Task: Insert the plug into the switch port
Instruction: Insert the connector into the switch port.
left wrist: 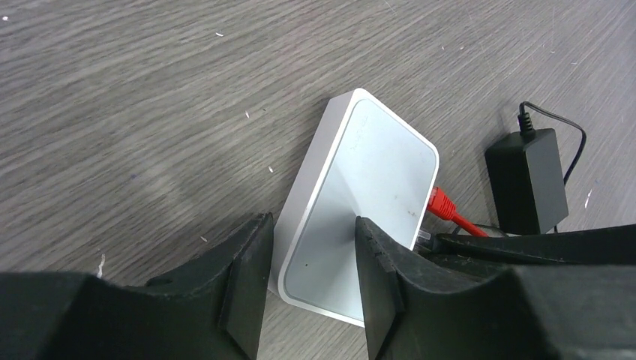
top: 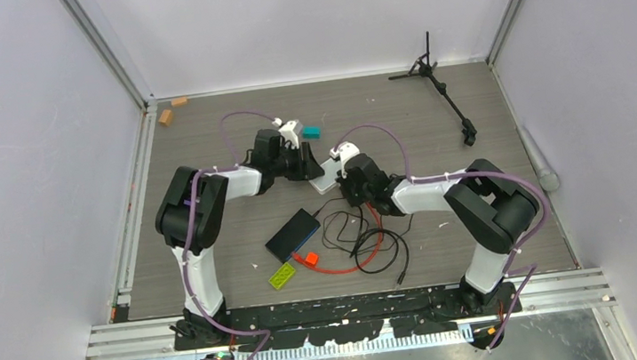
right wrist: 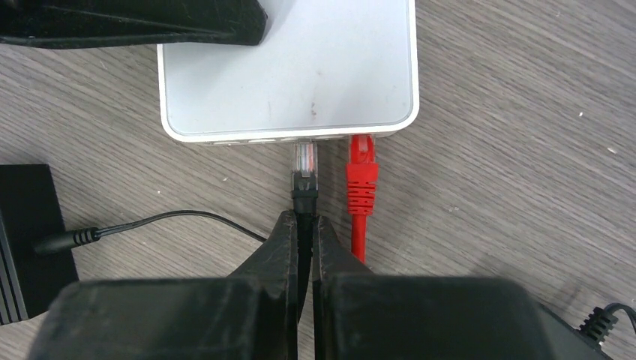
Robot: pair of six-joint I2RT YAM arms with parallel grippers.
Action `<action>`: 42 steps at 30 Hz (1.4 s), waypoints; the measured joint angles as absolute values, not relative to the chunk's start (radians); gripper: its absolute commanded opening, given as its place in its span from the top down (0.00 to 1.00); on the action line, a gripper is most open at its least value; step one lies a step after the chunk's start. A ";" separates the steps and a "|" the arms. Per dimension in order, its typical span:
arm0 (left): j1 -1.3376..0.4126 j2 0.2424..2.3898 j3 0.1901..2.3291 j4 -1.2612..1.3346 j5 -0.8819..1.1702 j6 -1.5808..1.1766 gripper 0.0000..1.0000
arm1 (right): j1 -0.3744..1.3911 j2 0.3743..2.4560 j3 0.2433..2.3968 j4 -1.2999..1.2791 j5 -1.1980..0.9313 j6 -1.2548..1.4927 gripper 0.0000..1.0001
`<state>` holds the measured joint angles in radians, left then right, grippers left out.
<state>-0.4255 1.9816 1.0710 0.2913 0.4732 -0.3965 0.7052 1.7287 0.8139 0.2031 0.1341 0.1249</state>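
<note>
While right jaws clamp clear black-booted plug (right wrist: 304, 161), its tip meets switch (right wrist: 300, 67) port, depth unclear; red plug (right wrist: 361, 172) seated beside; left jaws apart, straddling switch corner.

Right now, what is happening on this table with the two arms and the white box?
The right gripper is shut on a black cable just behind its clear plug, whose tip is at a port of the white switch. A red plug already sits in the next port. The left gripper has its jaws apart over the switch's opposite side, perhaps to steady it.
</note>
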 measured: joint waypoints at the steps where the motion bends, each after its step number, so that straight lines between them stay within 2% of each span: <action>1: -0.427 1.980 1.071 0.286 0.468 -0.398 0.54 | 0.708 1.727 0.808 0.213 0.139 0.121 1.00; 42: -0.458 1.982 1.114 0.208 0.466 -0.342 0.54 | 0.752 1.728 0.778 0.276 0.265 0.049 1.00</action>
